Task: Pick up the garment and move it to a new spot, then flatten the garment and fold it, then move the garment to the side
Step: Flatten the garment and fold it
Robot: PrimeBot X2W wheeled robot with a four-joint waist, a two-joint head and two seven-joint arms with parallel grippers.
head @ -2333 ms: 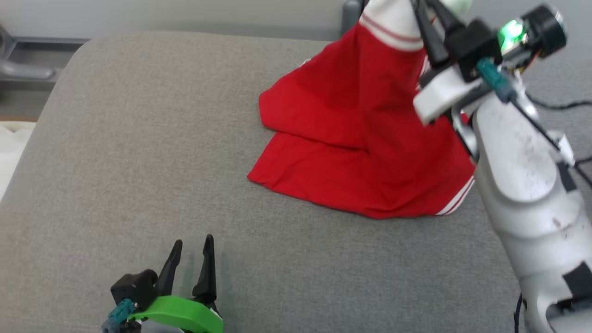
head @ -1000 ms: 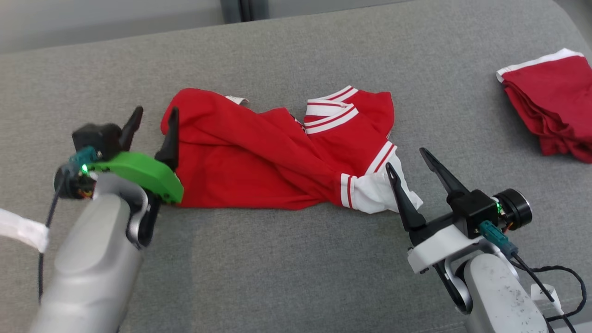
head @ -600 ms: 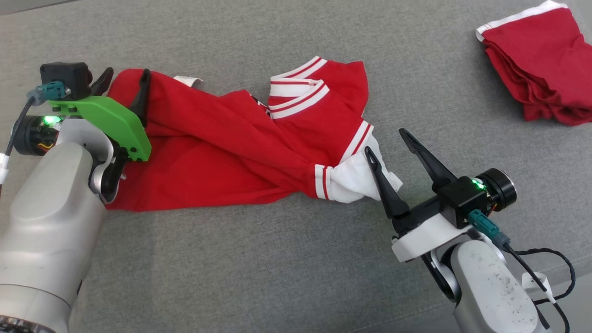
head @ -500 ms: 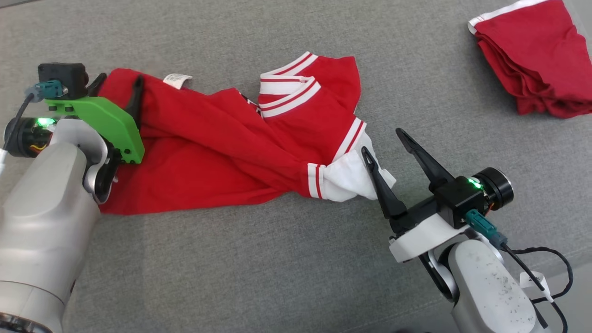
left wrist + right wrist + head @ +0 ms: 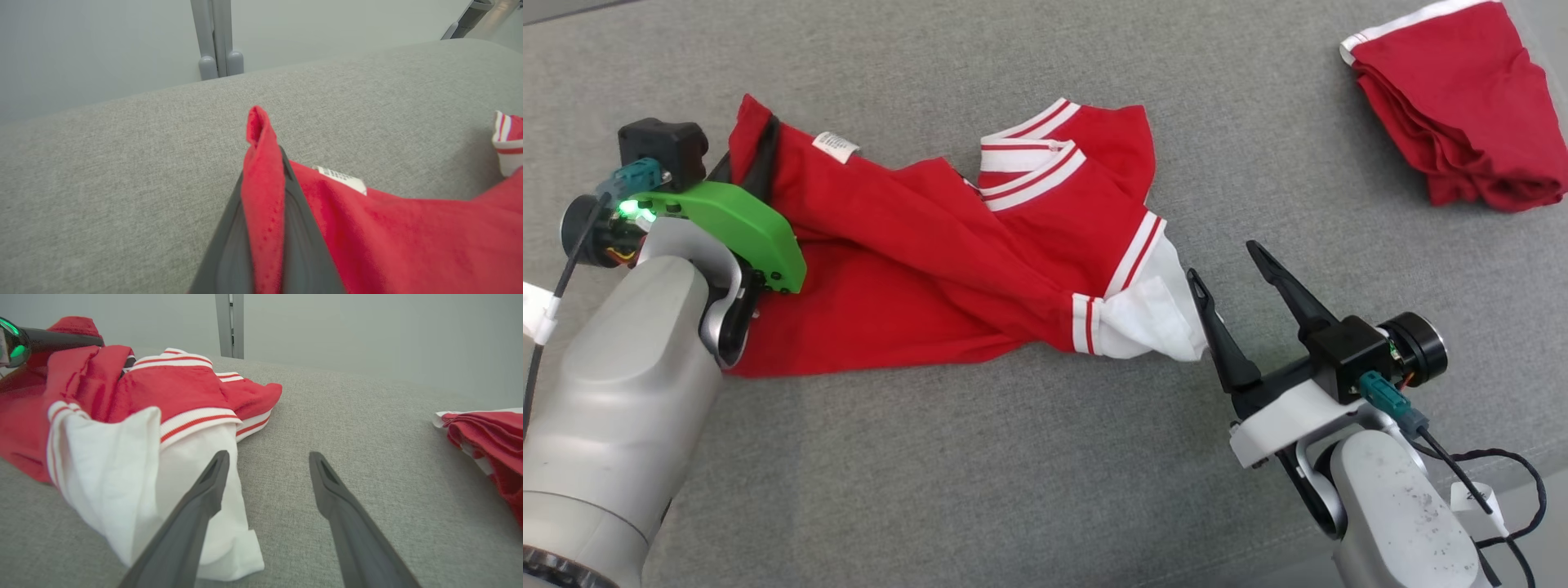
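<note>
As the left tool (image 5: 263, 167) clamps the rumpled red garment (image 5: 931, 245), the right tool (image 5: 1223, 260) gapes.

Left tool (image 5: 766, 131) clamped tight, right tool (image 5: 1221, 260) spread wide.

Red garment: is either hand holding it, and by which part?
Left hand is shut on the red garment, pinching a corner of its edge near the white label. Right hand is open, holding nothing.
</note>
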